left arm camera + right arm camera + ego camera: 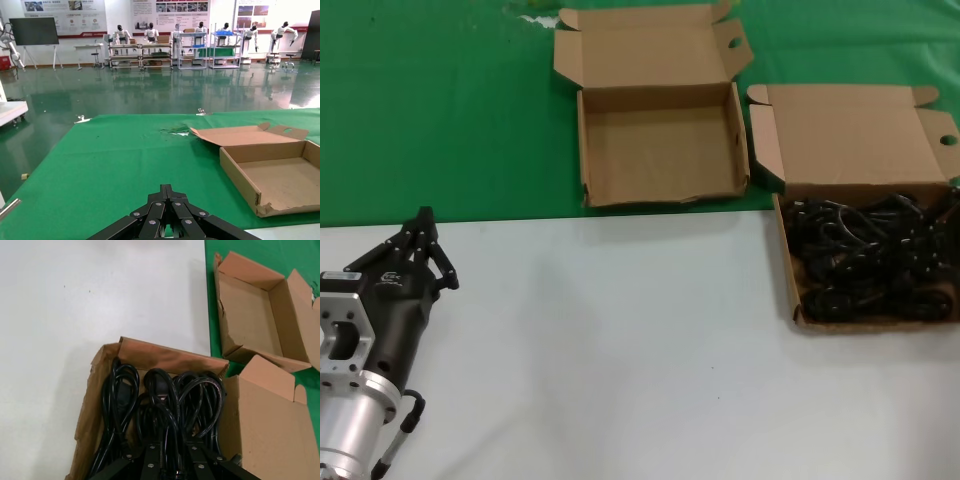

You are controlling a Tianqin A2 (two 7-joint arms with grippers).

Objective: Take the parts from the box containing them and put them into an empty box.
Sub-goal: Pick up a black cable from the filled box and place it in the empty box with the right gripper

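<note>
The parts, thin black cords [870, 265], lie coiled in the wider brown box [850, 140] at the table's right edge. In the right wrist view my right gripper [172, 442] hangs just over the cords [160, 400] in that box [165, 357], jaws nearly shut, with a cord running between them. The right gripper is at the right edge of the head view. The empty box [660, 150], squarish with a wavy front rim, sits on the green cloth to the left of the full one and also shows in both wrist views [280, 175] [250, 315]. My left gripper [424, 218] [167, 189] rests shut at the near left, holding nothing.
A green cloth [440, 100] covers the far half of the table and a white surface [620, 340] the near half. Both boxes' lids stand open toward the far side. The full box's side flap with a round hole [947, 139] sticks out at far right.
</note>
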